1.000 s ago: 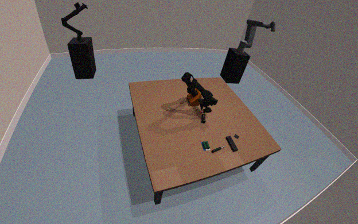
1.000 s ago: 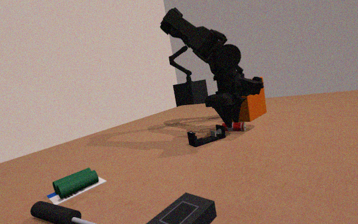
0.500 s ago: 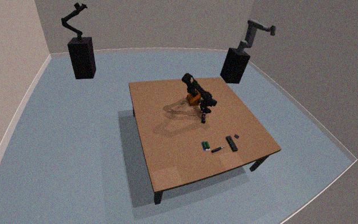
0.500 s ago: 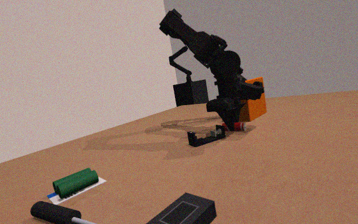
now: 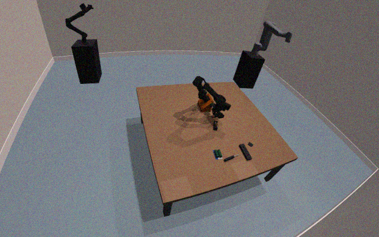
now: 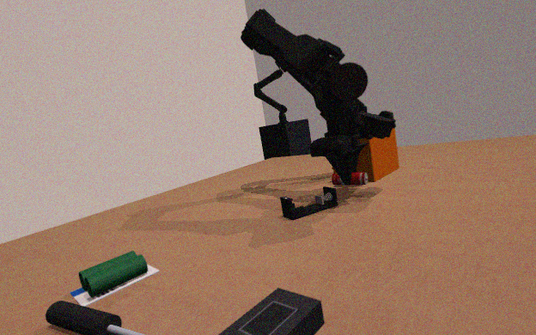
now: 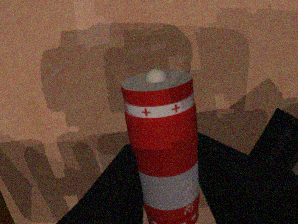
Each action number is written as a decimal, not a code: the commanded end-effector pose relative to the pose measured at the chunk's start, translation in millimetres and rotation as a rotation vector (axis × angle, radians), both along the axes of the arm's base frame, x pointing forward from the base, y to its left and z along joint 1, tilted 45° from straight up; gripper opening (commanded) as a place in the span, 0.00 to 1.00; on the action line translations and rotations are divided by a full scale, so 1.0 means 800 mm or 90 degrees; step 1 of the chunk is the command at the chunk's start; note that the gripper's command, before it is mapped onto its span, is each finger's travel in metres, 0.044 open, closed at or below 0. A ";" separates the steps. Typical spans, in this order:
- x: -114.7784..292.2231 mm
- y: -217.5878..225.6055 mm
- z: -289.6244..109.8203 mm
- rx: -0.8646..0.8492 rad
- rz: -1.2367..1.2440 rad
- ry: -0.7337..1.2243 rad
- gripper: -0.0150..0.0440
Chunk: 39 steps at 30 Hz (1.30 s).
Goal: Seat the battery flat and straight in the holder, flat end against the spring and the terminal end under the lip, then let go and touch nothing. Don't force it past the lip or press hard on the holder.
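The setting is a robotics test room, not a home or shop. Plain bare walls enclose a blue-grey floor [image 5: 70, 146] edged by a white line. A single wooden table [image 5: 174, 158] stands at the centre, with an arm [image 5: 211, 95] mounted on it. Two further arms are fixed on dark pedestals, one at the far left [image 5: 86, 61] and one at the far right [image 5: 248, 70].

Brown table [image 5: 177, 170] carries a black holder [image 6: 308, 205], red battery [image 6: 359, 178], orange block [image 6: 381, 157], green rolls [image 6: 113, 271], screwdriver [image 6: 83, 319] and a black box [image 6: 277, 319]
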<state>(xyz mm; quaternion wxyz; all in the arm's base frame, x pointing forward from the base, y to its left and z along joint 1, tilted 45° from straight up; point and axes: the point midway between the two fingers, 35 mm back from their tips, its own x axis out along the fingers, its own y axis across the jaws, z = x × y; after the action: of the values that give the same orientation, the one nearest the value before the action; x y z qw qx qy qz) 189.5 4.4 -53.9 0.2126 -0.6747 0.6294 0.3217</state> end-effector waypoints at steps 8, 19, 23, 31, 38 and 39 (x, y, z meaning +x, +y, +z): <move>0.013 0.028 0.027 0.011 -0.060 -0.079 0.39; 0.053 0.033 0.040 0.020 -0.336 -0.353 0.39; 0.066 0.034 0.045 0.022 -0.436 -0.452 0.39; 0.093 0.033 0.056 0.025 -0.635 -0.650 0.39; 0.115 0.031 0.067 0.029 -0.810 -0.823 0.39; 0.119 0.030 0.068 0.029 -0.835 -0.847 0.39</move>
<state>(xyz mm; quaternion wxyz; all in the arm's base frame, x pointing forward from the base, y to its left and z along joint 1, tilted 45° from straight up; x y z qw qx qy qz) 277.3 29.6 -0.9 0.6655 -0.2715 0.6466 -0.2556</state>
